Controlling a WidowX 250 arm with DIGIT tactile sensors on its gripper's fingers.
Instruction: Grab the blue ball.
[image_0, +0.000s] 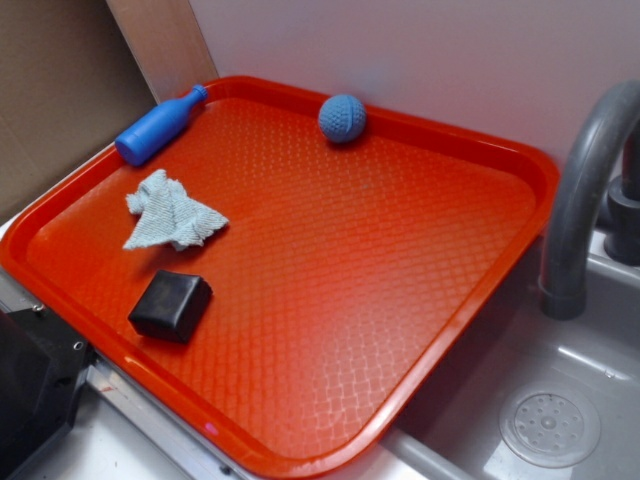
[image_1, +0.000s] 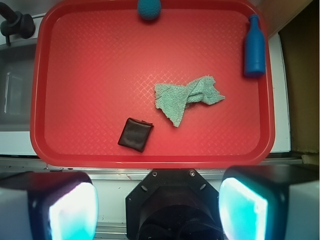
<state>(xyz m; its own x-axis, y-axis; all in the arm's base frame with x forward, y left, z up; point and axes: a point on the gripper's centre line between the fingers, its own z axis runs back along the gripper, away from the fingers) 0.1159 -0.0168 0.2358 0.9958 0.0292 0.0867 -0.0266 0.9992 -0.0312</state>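
Four things lie on the red tray (image_0: 470, 290): the blue ball (image_0: 342, 118) at the far rim, a blue bottle (image_0: 158, 125) lying on its side in a far corner, a crumpled pale cloth (image_0: 172, 213) toward the middle, and a black block (image_0: 171, 306) near the front edge. All four sit well apart from one another. The exterior view shows the grey tap (image_0: 585, 190) arching beside the tray and the sink (image_0: 550, 425) with its round drain; the hand does not show there at all. The wrist view looks straight down and supplies the hand (image_1: 157, 210): its two fingers (image_1: 60, 207) stand wide apart at the bottom of the frame, nothing between them, over the worktop (image_1: 140, 172) just short of the tray's near rim. From there the ball is at the opposite edge, partly cut off by the top of the frame, with the block and cloth lying between.
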